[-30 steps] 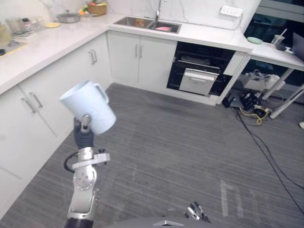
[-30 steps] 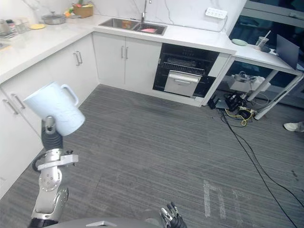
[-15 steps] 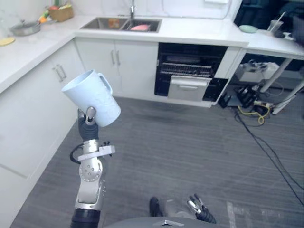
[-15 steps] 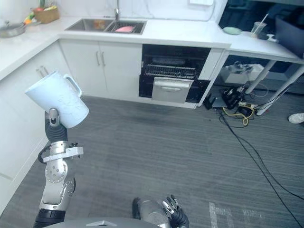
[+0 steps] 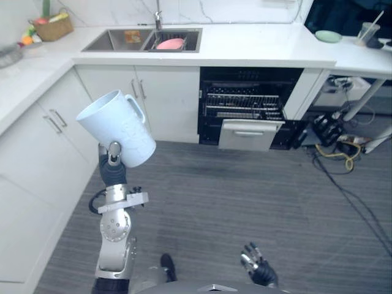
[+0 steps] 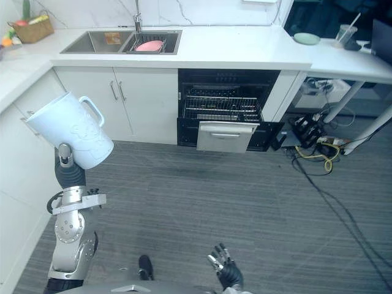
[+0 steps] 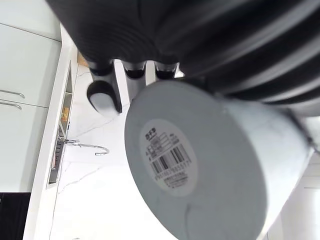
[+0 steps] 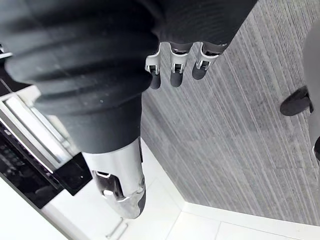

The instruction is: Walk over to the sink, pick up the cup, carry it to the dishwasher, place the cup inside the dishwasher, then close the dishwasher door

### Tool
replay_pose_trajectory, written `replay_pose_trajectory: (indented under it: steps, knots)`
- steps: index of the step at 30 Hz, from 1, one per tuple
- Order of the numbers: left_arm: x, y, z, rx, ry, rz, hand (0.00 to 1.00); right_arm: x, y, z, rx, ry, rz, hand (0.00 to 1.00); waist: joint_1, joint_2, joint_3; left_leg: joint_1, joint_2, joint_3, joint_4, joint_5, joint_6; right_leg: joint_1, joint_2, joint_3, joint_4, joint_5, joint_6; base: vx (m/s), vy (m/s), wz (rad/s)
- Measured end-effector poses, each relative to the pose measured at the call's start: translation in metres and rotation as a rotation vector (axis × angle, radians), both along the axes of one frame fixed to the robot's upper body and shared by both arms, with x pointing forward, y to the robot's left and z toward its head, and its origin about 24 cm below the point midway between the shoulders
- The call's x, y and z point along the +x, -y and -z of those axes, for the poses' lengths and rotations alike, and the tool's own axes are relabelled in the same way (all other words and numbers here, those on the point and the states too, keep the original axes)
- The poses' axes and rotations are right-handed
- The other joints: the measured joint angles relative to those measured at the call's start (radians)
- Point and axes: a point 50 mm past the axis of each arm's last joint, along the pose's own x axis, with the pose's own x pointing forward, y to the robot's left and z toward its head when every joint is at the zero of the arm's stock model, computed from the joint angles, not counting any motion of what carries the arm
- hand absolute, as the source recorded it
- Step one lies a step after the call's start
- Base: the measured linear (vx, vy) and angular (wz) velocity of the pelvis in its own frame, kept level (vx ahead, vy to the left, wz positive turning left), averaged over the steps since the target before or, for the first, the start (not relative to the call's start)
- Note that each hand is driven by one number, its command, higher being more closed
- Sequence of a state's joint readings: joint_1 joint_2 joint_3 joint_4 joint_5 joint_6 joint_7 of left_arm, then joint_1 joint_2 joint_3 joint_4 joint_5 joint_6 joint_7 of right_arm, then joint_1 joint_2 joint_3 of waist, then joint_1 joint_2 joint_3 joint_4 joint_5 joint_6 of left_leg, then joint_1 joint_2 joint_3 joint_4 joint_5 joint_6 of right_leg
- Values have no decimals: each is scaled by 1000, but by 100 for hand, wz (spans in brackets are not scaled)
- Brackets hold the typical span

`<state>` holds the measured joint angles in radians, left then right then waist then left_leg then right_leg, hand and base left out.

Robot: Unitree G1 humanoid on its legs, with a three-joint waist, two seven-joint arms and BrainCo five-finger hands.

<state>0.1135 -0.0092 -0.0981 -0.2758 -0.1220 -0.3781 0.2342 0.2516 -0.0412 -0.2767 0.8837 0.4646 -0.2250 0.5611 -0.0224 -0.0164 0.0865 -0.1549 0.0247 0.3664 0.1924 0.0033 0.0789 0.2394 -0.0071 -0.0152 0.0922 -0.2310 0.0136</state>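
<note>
Status: pickup is done. The cup (image 5: 116, 135) is off the sink (image 5: 144, 40) and held up at left of centre in the eye views, well apart from the dishwasher (image 5: 245, 107) at upper centre. I judge the carry to be about midway. Left to do: the approach, placing the cup inside, and closing the door.

Left hand (image 5: 113, 160): fingers curled round the cup's lower wall, thumb on the near side. The cup is tilted, mouth toward upper left, handle on the upper right side.

Right hand (image 6: 222, 269): low at bottom centre, fingers loosely straight, holding nothing.

Materials:
- Cup: pale, smooth, matte, a tapered cylinder with a loop handle. Round flat base carries a barcode sticker (left wrist view).
- Dishwasher: dark open cavity, wire racks, silver front panel (image 5: 251, 133) standing out at its foot.
- Counter (image 5: 257, 52): white, glossy.
- Floor (image 5: 245, 202): grey, finely striped.
</note>
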Motion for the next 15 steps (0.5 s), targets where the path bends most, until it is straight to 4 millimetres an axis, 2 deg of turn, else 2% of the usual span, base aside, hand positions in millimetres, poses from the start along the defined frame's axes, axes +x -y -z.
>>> replay_pose_trajectory:
  steps: [2,4,5,6,7,8,9,10,12,13,14,15]
  knots:
    - [1,5,4,-3,-17,22,100,-6,-6,5,28,-36,25,0,7,-19,-6,7,-16,-12,49,-71,10,0,-19,1,62,-1,8,466,195,20]
    - [2,8,8,3,-36,39,100,-17,-5,10,42,-81,61,0,14,-17,-9,51,-23,-17,49,-119,10,-44,-26,-15,234,-7,59,336,167,9]
    - [3,10,9,10,-40,57,100,-24,-6,13,53,-107,92,0,10,-16,-7,103,-35,-34,32,-144,9,-131,-45,-38,485,21,132,375,189,9]
    - [3,11,8,21,-39,72,100,-30,-9,14,58,-117,114,0,3,-19,4,165,-59,-43,12,-171,4,-256,-90,-52,777,116,182,436,206,18]
    - [3,12,9,28,-45,85,100,-29,-8,14,54,-110,119,0,-3,-25,1,189,-70,-53,10,-185,6,-308,-113,-56,891,119,162,354,134,35]
    - [4,17,13,38,-69,111,100,-31,-5,12,34,-99,124,0,-24,-22,2,235,-72,-69,6,-205,11,-380,-132,-67,1007,86,100,400,148,52]
    - [6,23,17,45,-90,141,100,-33,-3,12,25,-100,124,0,-38,-19,-4,275,-71,-94,-8,-220,7,-449,-129,-76,1004,48,87,345,109,58]
    - [7,27,17,48,-93,157,100,-32,-4,12,28,-99,123,0,-39,-19,-4,290,-68,-104,-15,-225,4,-482,-124,-77,975,30,82,364,72,66]
    - [12,36,19,50,-110,196,100,-30,-10,12,46,-84,143,0,-47,-17,-3,333,-58,-154,-28,-234,-9,-533,-105,-78,775,-12,63,400,3,77]
    - [13,37,20,49,-119,201,100,-28,-14,11,56,-69,154,0,-64,-14,-3,350,-41,-183,-21,-248,-33,-535,-80,-75,603,-9,59,460,-75,88]
    - [13,37,21,45,-122,206,100,-28,-16,10,60,-57,162,0,-67,-13,-4,356,-29,-194,-11,-269,-56,-526,-55,-64,474,22,49,441,-90,91]
    - [13,37,22,38,-123,211,100,-29,-18,10,58,-55,147,0,-66,-17,-5,371,-25,-203,5,-297,-70,-515,-36,-43,369,88,42,256,-65,48]
